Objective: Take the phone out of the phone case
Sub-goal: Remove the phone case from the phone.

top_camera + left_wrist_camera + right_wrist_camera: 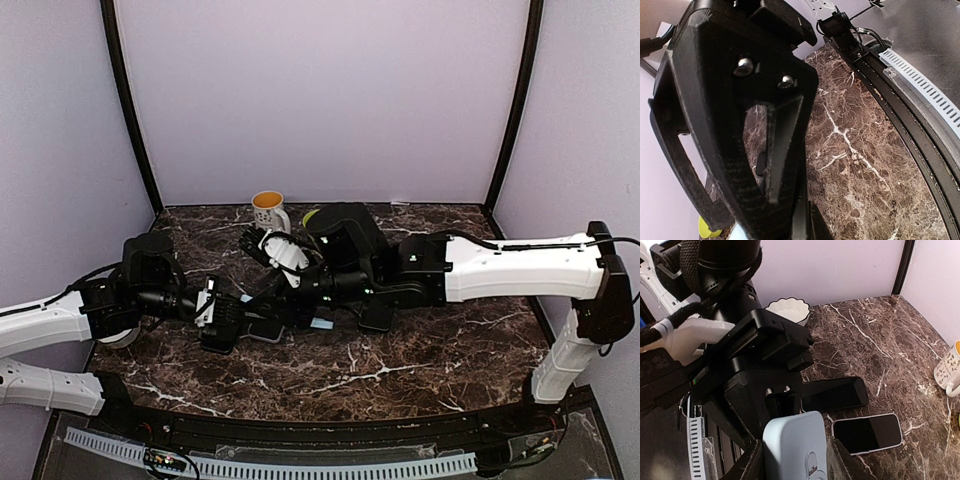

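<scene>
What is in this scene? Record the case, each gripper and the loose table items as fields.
case: pale blue plastic phone case, between both grippers
left gripper: shut on one end of it
right gripper: fingers flank its sides; grip unclear
on dark marble table: black flat slab, white-edged dark-screened phone, white scalloped bowl, white patterned mug

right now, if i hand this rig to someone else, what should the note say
Left gripper: shut on the far end of the light blue phone case.
Right gripper: fingers sit along both sides of the case; a firm grip cannot be confirmed.
Case: its back faces the right wrist camera, so whether the phone is inside is hidden.
Table: a dark slab, phone or case, and a white-edged phone lie flat nearby.
Done: both arms are on the case.
Left: part phone from case.
</scene>
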`<state>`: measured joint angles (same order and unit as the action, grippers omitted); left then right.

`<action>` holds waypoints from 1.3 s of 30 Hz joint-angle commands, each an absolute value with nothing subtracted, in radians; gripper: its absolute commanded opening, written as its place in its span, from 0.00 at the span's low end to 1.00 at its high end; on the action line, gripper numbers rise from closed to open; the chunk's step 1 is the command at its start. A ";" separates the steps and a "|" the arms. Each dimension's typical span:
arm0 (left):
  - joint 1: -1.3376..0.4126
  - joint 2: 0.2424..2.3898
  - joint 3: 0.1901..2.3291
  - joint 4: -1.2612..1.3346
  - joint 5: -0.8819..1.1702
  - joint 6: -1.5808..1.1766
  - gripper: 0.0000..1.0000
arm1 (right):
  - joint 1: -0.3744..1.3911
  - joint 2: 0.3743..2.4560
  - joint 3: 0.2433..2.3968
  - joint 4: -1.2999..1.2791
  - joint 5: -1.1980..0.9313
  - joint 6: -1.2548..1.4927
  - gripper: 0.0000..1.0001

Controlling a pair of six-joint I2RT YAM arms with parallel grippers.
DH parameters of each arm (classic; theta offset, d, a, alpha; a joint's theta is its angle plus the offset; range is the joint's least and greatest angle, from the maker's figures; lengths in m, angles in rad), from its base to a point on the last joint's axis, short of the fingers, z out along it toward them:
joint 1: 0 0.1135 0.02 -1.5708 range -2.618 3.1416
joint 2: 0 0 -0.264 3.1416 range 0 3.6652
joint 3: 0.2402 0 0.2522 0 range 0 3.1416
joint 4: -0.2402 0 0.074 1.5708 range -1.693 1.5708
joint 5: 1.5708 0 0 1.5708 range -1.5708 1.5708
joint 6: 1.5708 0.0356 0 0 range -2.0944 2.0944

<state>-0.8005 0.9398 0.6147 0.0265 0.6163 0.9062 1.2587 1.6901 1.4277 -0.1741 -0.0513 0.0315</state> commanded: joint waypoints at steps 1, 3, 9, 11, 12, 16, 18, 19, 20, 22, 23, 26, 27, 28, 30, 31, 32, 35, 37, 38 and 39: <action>-0.802 0.920 0.649 0.074 0.637 0.917 0.00 | 1.262 1.697 1.417 -0.207 -0.024 0.009 0.40; -0.802 0.920 0.649 0.074 0.635 0.917 0.00 | 1.261 1.702 1.415 -0.224 -0.014 0.007 0.37; -0.802 0.917 0.649 0.074 0.629 0.920 0.00 | 1.261 1.690 1.385 -0.229 0.023 0.008 0.32; -0.802 0.917 0.649 0.074 0.630 0.921 0.00 | 1.260 1.691 1.384 -0.234 0.035 0.007 0.31; -0.802 0.916 0.648 0.074 0.631 0.922 0.00 | 1.261 1.694 1.386 -0.240 0.043 -0.010 0.31; -0.802 0.914 0.647 0.075 0.620 0.923 0.00 | 1.261 1.704 1.394 -0.281 0.073 -0.027 0.29; -0.802 0.916 0.647 0.076 0.608 0.923 0.00 | 1.261 1.699 1.387 -0.288 0.071 -0.030 0.29; -0.802 0.916 0.647 0.077 0.604 0.924 0.00 | 1.260 1.697 1.381 -0.287 0.067 -0.031 0.29; -0.802 0.916 0.647 0.077 0.604 0.924 0.00 | 1.261 1.695 1.376 -0.286 0.063 -0.031 0.29; -0.802 0.915 0.647 0.077 0.604 0.925 0.00 | 1.262 1.698 1.368 -0.289 0.053 -0.030 0.28; -0.802 0.914 0.647 0.077 0.601 0.924 0.00 | 1.262 1.700 1.365 -0.292 0.050 -0.029 0.28; -0.802 0.913 0.647 0.078 0.596 0.926 0.00 | 1.262 1.708 1.363 -0.303 0.045 -0.024 0.26; -0.802 0.913 0.646 0.078 0.594 0.926 0.00 | 1.262 1.709 1.361 -0.304 0.042 -0.022 0.25; -0.802 0.913 0.646 0.078 0.593 0.926 0.00 | 1.262 1.708 1.361 -0.304 0.039 -0.022 0.24; -0.801 0.913 0.646 0.078 0.591 0.926 0.00 | 1.262 1.709 1.361 -0.305 0.025 -0.019 0.22; -0.802 0.913 0.646 0.078 0.589 0.926 0.00 | 1.262 1.709 1.361 -0.305 0.012 -0.019 0.21; -0.802 0.914 0.646 0.078 0.587 0.927 0.00 | 1.262 1.708 1.361 -0.305 0.005 -0.020 0.20; -0.802 0.915 0.646 0.078 0.578 0.929 0.00 | 1.263 1.709 1.362 -0.306 0.003 -0.021 0.15; -0.802 0.914 0.647 0.078 0.577 0.929 0.00 | 1.264 1.711 1.364 -0.309 0.004 -0.021 0.12; -0.802 0.913 0.647 0.078 0.576 0.929 0.00 | 1.263 1.712 1.365 -0.312 -0.017 -0.021 0.09; -0.802 0.913 0.647 0.078 0.575 0.930 0.00 | 1.264 1.712 1.365 -0.314 -0.020 -0.021 0.08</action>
<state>-0.8005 0.9428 0.6147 -0.0284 0.5461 0.9154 1.2663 1.6905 1.3926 -0.2092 -0.0143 -0.0261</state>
